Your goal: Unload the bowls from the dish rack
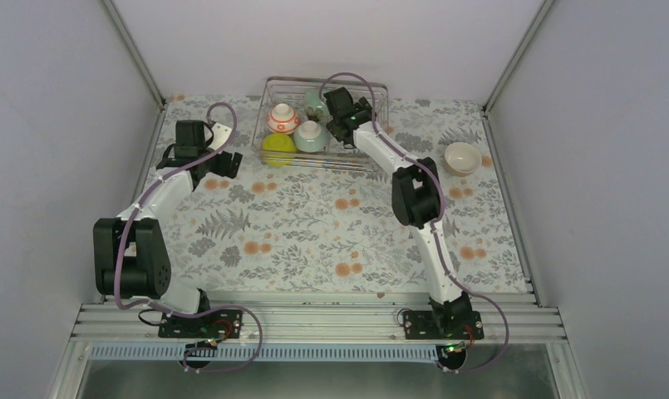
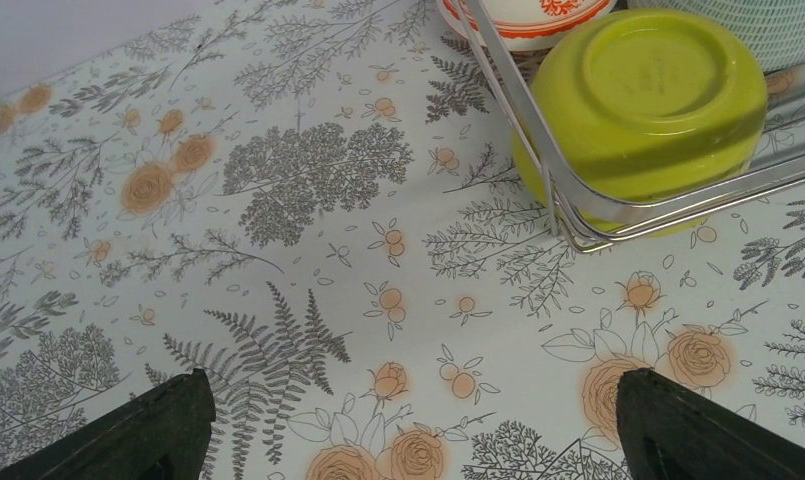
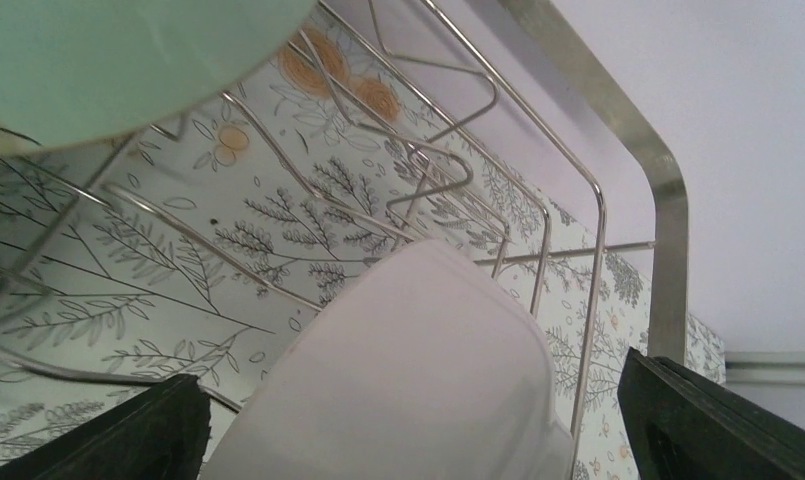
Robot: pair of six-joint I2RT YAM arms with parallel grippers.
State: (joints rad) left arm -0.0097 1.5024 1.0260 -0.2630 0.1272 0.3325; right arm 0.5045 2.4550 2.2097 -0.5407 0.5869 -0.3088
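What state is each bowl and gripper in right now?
Lime bowl: upside down in rack.
Red-patterned bowl: in rack.
Front pale green bowl: in rack.
Back pale green bowl: in rack.
White bowl: in rack, between right jaws, ungripped.
Cream bowl: upright on table.
Left gripper: jaws open, empty.
Right gripper: jaws open.

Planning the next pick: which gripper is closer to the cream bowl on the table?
Right. The right gripper is over the dish rack, left of the cream bowl; the left gripper sits left of the rack.
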